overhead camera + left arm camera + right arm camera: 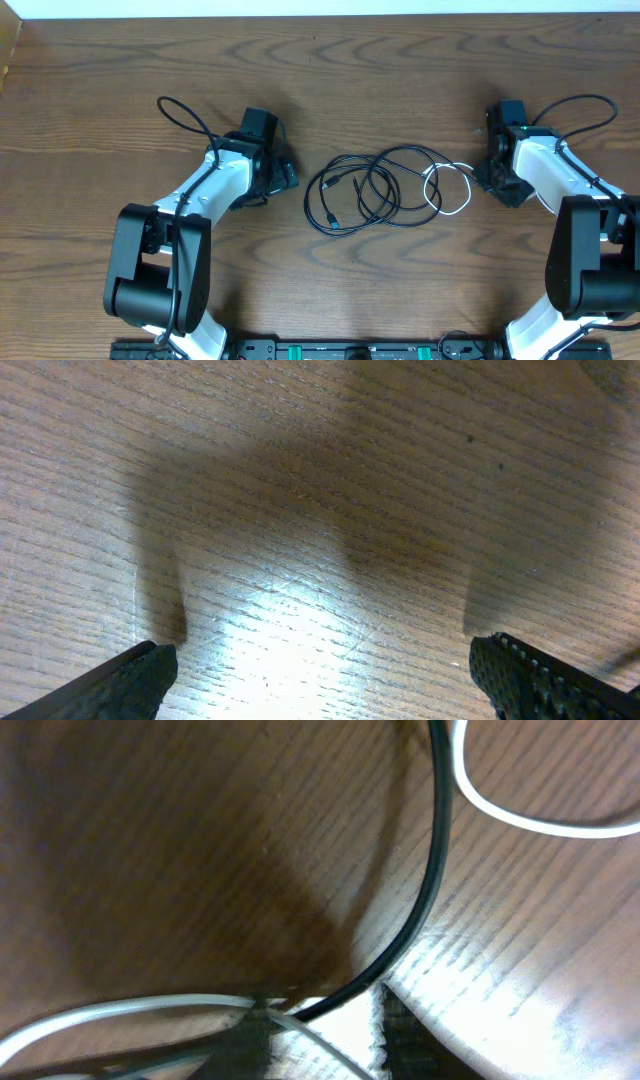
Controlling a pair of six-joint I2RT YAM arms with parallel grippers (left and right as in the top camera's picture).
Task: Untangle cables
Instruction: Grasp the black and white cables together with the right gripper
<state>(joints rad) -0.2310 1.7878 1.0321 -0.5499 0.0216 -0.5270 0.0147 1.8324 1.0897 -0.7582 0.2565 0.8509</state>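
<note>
Overhead: cables on wood-grain table

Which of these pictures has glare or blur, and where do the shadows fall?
Left wrist view: a bright glare patch on the table between the fingers, soft dark shadows around it. Right wrist view: the black cable and white cable look soft; shadow darkens the left half, glare lower right. Overhead view: even light, sharp, faint shadows beside the arms.

Black cable and white cable on wooden table, both between close-set gripper tips.
</note>
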